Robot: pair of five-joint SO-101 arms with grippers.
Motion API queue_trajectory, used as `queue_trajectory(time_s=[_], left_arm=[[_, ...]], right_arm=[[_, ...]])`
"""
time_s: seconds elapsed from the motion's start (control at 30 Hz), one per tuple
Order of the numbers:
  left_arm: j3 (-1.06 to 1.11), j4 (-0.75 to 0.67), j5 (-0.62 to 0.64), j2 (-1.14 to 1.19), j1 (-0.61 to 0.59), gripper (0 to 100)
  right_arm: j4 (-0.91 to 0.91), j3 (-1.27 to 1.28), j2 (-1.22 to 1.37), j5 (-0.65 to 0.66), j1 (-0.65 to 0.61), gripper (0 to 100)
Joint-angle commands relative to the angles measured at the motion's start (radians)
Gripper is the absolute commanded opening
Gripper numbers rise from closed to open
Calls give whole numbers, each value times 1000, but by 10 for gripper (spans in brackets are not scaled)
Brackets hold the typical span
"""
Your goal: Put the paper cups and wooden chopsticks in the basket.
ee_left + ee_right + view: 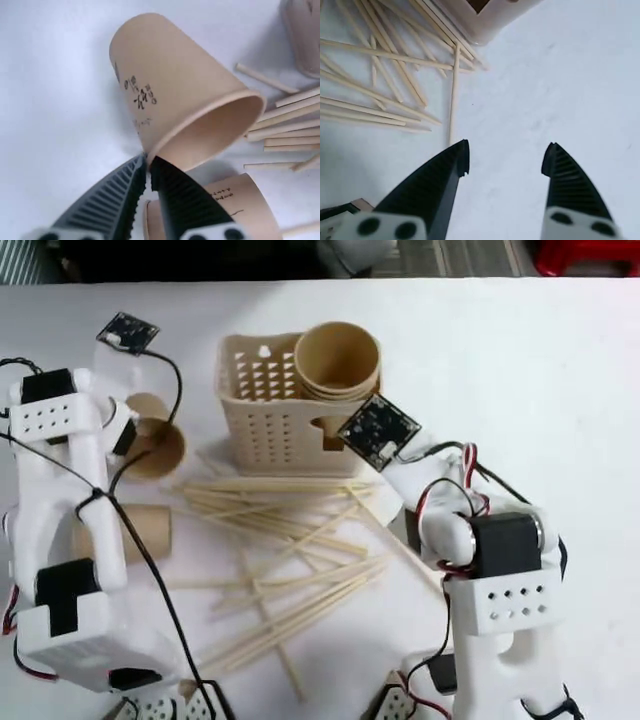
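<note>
My left gripper is shut on the rim of a tan paper cup, which is tilted with its mouth toward the chopsticks; in the high view this cup is left of the basket. A second cup lies on its side near the left arm. The cream basket holds a stack of cups. Wooden chopsticks lie scattered in front of the basket. My right gripper hangs open over bare table, beside the nearest chopsticks and close to the basket's corner.
The white table has free room to the right of and behind the basket. The right arm stands at the front right, the left arm along the left side. Cables trail across the table by both arms.
</note>
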Motion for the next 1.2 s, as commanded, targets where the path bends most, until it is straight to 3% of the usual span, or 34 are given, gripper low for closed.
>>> queue_trajectory(time_s=[0.0, 0.23, 0.47, 0.73, 1.17], left_arm=[[-51, 18, 74, -174, 15, 23], [-63, 43, 218, -410, 18, 23], [-310, 206, 304, -492, 79, 23], [-549, 319, 358, -490, 329, 23], [-552, 290, 382, -487, 728, 23]], right_arm=[[-7, -5, -22, -9, 67, 245], [-15, -5, -15, -129, 186, 245], [-179, 170, -13, -184, 205, 245], [-361, 370, -15, -186, 206, 245], [-504, 445, -13, -325, 315, 244]])
